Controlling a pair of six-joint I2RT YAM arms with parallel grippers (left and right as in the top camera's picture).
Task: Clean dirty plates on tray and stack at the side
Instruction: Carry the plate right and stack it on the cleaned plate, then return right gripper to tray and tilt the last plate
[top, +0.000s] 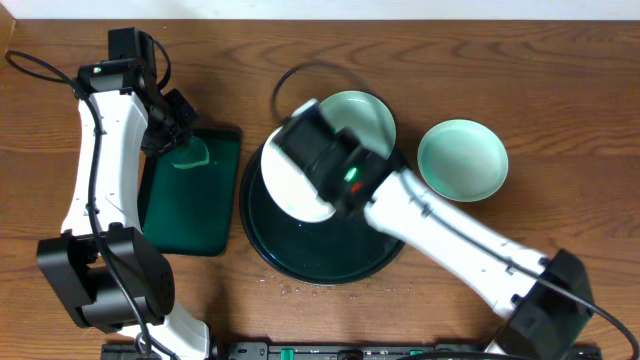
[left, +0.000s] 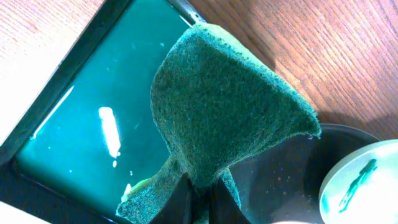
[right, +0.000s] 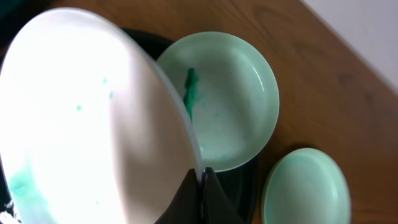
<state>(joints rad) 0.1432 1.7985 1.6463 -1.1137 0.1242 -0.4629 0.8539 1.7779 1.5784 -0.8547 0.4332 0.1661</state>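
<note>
My right gripper (right: 200, 177) is shut on the rim of a white plate (right: 87, 118) and holds it tilted over the left part of the round black tray (top: 300, 268). The held plate also shows in the overhead view (top: 290, 185). A second plate (right: 233, 99) with a dark green streak lies at the tray's far edge. A third plate (top: 462, 160) sits on the table right of the tray. My left gripper (left: 200, 193) is shut on a green sponge (left: 224, 106) above the rectangular green tray (left: 93, 124).
The rectangular green tray (top: 190, 200) lies left of the black tray, its wet bottom glinting. A black cable (top: 300, 72) loops behind the black tray. The right arm reaches diagonally across the table from the front right.
</note>
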